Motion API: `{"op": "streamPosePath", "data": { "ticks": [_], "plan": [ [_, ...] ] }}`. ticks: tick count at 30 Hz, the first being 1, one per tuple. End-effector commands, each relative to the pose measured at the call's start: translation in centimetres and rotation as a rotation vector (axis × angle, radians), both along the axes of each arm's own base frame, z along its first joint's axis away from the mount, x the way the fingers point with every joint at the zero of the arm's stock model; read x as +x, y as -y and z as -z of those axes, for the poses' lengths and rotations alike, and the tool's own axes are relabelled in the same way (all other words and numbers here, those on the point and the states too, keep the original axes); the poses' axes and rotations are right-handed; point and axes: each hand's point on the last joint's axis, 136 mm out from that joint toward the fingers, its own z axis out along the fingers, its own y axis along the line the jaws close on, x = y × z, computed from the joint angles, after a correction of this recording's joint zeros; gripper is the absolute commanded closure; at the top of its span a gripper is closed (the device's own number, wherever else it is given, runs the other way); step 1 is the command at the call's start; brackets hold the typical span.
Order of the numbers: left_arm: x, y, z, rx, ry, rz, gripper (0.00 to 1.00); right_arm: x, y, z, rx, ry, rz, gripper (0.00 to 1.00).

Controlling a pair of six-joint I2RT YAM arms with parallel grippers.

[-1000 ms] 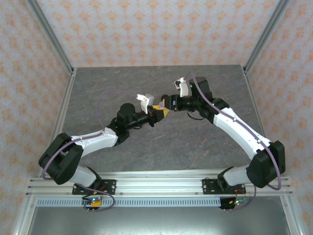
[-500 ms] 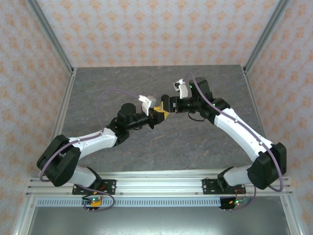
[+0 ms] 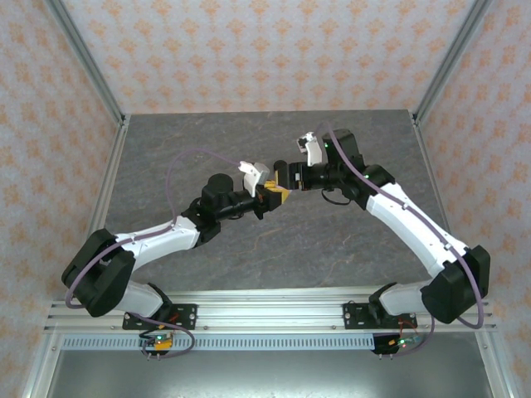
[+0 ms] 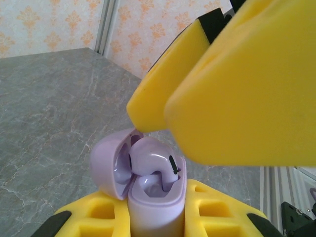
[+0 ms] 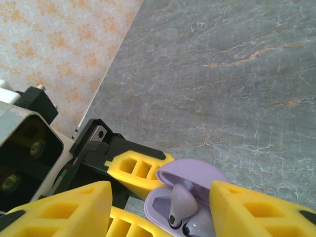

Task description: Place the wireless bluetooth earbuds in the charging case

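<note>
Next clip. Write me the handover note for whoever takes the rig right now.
Left gripper: shut on the lavender charging case, lid open.
Right gripper: open, straddling the case, holding nothing.
Done: one lavender earbud stands in the case; a second earbud looks seated beside it.
Left: press the upright one home if needed, then close the lid.

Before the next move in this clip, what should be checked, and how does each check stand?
1. Grip: left gripper shut on charging case, ok.
2. The lid is open: ok.
3. The right gripper is open and off the earbud: ok.
4. The lavender earbud is fully seated: not ok, it stands proud of its well.
5. The right fingers are clear of the lid: cannot tell.
</note>
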Motion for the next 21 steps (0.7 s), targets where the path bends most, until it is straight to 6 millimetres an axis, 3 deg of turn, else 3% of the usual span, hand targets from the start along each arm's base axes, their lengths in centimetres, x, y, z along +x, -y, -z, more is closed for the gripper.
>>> {"op": "streamPosePath", "data": {
  "ticks": [1, 7, 14, 21],
  "plan": [
    [0.0, 0.0, -2.5, -0.012, 0.076, -0.009, 0.88, -0.2, 0.5, -2.8, 0.01, 0.084, 0.017, 0.44],
    [-0.2, 0.0, -2.3, 0.011, 0.087, -0.007, 0.89, -0.1, 1.4, -3.6, 0.002, 0.108, 0.072, 0.48],
    [-0.3, 0.0, -2.4, 0.014, 0.096, -0.006, 0.89, -0.2, 1.4, -2.5, -0.028, 0.061, 0.065, 0.8],
    [-0.9, 0.2, -2.9, 0.002, 0.118, 0.021, 0.89, -0.2, 1.0, -1.4, -0.041, 0.018, 0.046, 0.89]
  ]
}}
